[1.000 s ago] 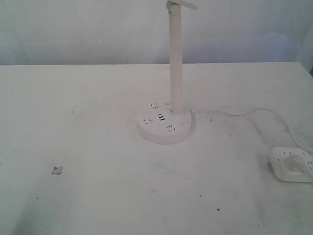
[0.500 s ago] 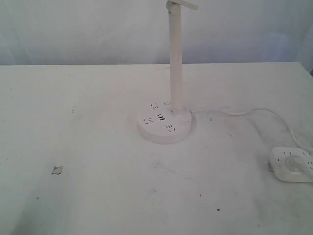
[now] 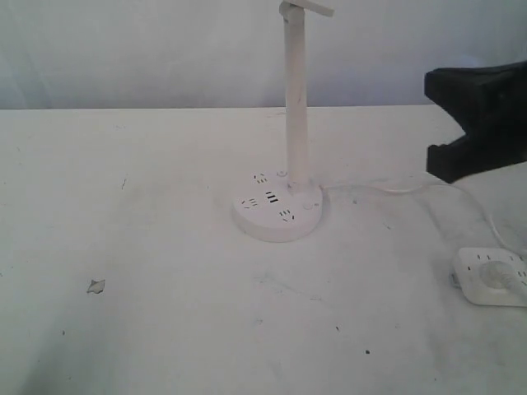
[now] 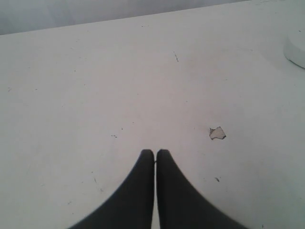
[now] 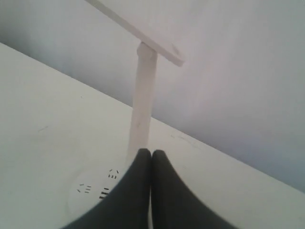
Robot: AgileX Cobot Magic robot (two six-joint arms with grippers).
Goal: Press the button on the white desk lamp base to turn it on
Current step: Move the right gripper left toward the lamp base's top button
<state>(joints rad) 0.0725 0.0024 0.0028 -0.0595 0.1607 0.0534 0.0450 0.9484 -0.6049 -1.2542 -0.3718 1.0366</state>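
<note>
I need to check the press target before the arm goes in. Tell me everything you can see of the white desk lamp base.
The white desk lamp base is a low round disc of what looks like smooth white plastic, lying flat on the table near its middle. Its top carries three groups of socket holes around dark USB slots, plus small round marks near the pole, which rises upright from its far side. A white cord leaves its right side. Nothing else touches it.
</note>
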